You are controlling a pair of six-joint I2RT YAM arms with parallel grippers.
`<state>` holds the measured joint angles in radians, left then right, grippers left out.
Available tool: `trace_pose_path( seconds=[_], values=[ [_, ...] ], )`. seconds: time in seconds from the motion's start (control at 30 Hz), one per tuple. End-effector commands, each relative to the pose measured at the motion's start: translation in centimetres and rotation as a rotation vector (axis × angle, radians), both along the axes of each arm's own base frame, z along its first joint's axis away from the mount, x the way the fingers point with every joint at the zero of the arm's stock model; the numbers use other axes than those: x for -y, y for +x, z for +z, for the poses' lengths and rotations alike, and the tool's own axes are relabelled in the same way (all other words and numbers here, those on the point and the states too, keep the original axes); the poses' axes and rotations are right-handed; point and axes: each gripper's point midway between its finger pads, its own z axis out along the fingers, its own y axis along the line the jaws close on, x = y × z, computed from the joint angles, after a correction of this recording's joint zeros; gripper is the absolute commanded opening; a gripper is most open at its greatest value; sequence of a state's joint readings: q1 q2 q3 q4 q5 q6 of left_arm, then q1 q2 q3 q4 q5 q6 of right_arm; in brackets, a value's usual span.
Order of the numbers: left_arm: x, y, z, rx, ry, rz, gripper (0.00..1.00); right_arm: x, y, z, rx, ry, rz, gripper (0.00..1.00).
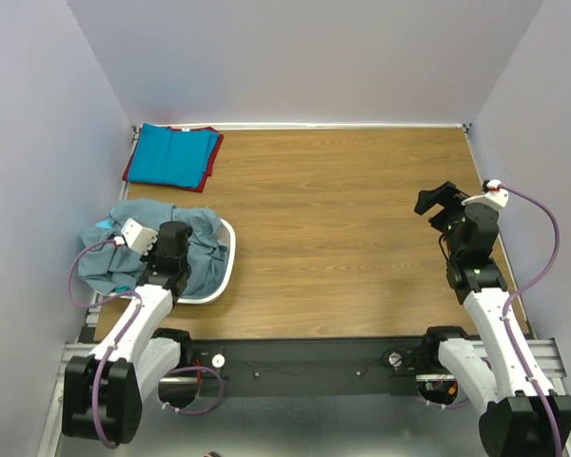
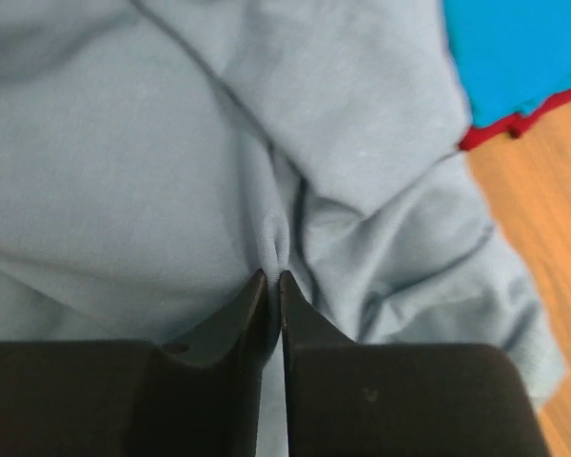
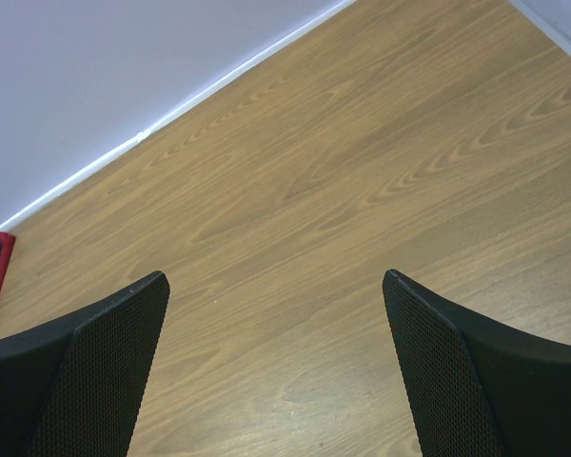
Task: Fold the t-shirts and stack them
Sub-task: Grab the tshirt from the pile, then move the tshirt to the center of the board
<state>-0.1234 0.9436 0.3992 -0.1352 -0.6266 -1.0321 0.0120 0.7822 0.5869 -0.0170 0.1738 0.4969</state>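
My left gripper clamped on the grey-blue t-shirt, my right gripper gaping above the table.

Bright, even light with faint soft shadows; both wrist views blur slightly up close.

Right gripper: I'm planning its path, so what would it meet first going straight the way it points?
Most likely the table, since the open right gripper tilts down at the wood with nothing between. Depth is unclear; the wall lies farther on.
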Motion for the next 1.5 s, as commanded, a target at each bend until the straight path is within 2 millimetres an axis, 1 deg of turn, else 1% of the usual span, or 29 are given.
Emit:
trace_pose_path(
  seconds=[0.0, 0.13, 0.2, 0.23, 0.27, 0.33, 0.37, 0.4, 0.47, 0.53, 0.57, 0.63, 0.77, 0.83, 0.87, 0.9, 0.93, 0.97, 1.03, 1.07, 1.1, 1.13, 1.17, 1.23, 1.3, 1.33, 1.37, 1.43, 1.47],
  values=[
    [0.4, 1.2, 4.3, 0.154, 0.025, -0.07, 0.13, -0.1, -0.2, -0.2, 0.003, 0.006, 0.002, 1.0],
    [1.3, 1.5, 10.4, 0.368, 0.063, -0.159, 0.07, -0.1, -0.2, -0.3, -0.002, -0.007, 0.01, 1.0],
    [1.2, 0.6, 13.7, 0.506, 0.059, -0.152, 0.07, -0.1, -0.3, -0.4, -0.002, -0.012, 0.01, 1.0],
    [2.7, 0.5, 14.9, 0.534, 0.099, -0.273, 0.0, 0.0, -0.3, -0.5, -0.003, -0.013, 0.005, 1.0],
    [2.7, -0.4, 16.6, 0.583, 0.165, -0.303, 0.0, 0.0, -0.3, -0.4, -0.002, -0.014, 0.005, 1.0],
    [3.0, -1.1, 18.5, 0.644, 0.208, -0.341, 0.0, 0.1, -0.3, -0.4, -0.002, -0.016, 0.003, 1.0],
    [3.7, -1.8, 20.4, 0.71, 0.221, -0.381, 0.0, 0.1, -0.3, -0.5, -0.004, -0.016, 0.003, 1.0],
    [4.1, -2.0, 21.4, 0.73, 0.26, -0.419, 0.0, 0.0, -0.3, -0.5, -0.005, -0.016, 0.007, 1.0],
    [6.2, -2.3, 24.3, 0.803, 0.295, -0.544, 0.0, -0.1, -0.2, -0.4, -0.005, -0.015, 0.01, 1.0],
    [7.6, -2.0, 26.1, 0.817, 0.343, -0.635, 0.0, -0.2, -0.1, -0.3, -0.005, -0.01, 0.018, 1.0],
    [9.4, -1.7, 27.9, 0.833, 0.356, -0.738, 0.0, -0.3, 0.0, -0.1, -0.001, -0.003, 0.02, 1.0],
    [11.7, -1.7, 29.8, 0.863, 0.371, -0.874, 0.0, -0.4, 0.0, 0.0, 0.002, 0.002, 0.025, 1.0],
    [15.2, -2.3, 36.4, 1.017, 0.385, -1.064, 0.0, -0.7, 0.0, -0.1, 0.001, 0.012, 0.034, 1.0],
    [16.8, -3.4, 39.1, 1.101, 0.39, -1.141, 0.0, -0.7, 0.0, -0.3, -0.003, 0.013, 0.032, 1.0],
    [17.4, -3.7, 41.1, 1.141, 0.394, -1.166, 0.0, -0.6, 0.0, -0.4, -0.006, 0.014, 0.031, 1.0],
    [18.9, -4.7, 42.3, 1.186, 0.386, -1.24, 0.0, -0.6, 0.0, -0.3, -0.005, 0.014, 0.031, 1.0],
    [19.5, -4.9, 43.2, 1.202, 0.37, -1.26, 0.0, -0.6, 0.0, -0.3, -0.004, 0.014, 0.029, 1.0],
    [21.0, -5.9, 45.0, 1.265, 0.36, -1.34, 0.0, -0.6, 0.1, -0.4, -0.008, 0.014, 0.03, 1.0],
    [23.0, -7.2, 46.4, 1.327, 0.342, -1.429, 0.0, -0.6, 0.1, -0.3, -0.006, 0.016, 0.029, 1.0],
    [24.9, -8.8, 47.1, 1.372, 0.307, -1.509, 0.0, -0.6, 0.1, -0.4, -0.009, 0.017, 0.027, 1.0],
    [25.9, -8.8, 47.7, 1.393, 0.291, -1.538, 0.0, -0.6, 0.1, -0.4, -0.009, 0.017, 0.027, 1.0],
    [26.7, -10.2, 48.4, 1.463, 0.291, -1.583, 0.0, -0.6, 0.1, -0.6, -0.012, 0.017, 0.03, 1.0],
    [27.8, -10.3, 47.8, 1.475, 0.26, -1.628, 0.0, -0.6, 0.1, -0.6, -0.013, 0.018, 0.028, 1.0],
    [28.8, -9.9, 47.0, 1.484, 0.219, -1.658, 0.0, -0.7, 0.0, -0.7, -0.014, 0.021, 0.031, 1.0],
    [30.3, -7.0, 44.5, 1.398, 0.163, -1.667, 0.03, -0.8, 0.0, -1.0, -0.021, 0.019, 0.039, 1.0],
    [30.8, -5.1, 43.0, 1.328, 0.136, -1.64, 0.31, -0.8, 0.1, -1.1, -0.024, 0.02, 0.04, 1.0],
    [31.6, -2.1, 40.5, 1.228, 0.135, -1.605, 0.43, -0.8, 0.0, -1.1, -0.025, 0.015, 0.041, 1.0],
    [31.7, 2.3, 36.8, 1.05, 0.12, -1.502, 0.63, -0.8, 0.0, -1.3, -0.03, 0.013, 0.045, 1.0],
    [30.7, 5.8, 33.6, 0.886, 0.15, -1.373, 0.76, -0.9, 0.0, -1.4, -0.033, 0.01, 0.047, 1.0]
  ],
)
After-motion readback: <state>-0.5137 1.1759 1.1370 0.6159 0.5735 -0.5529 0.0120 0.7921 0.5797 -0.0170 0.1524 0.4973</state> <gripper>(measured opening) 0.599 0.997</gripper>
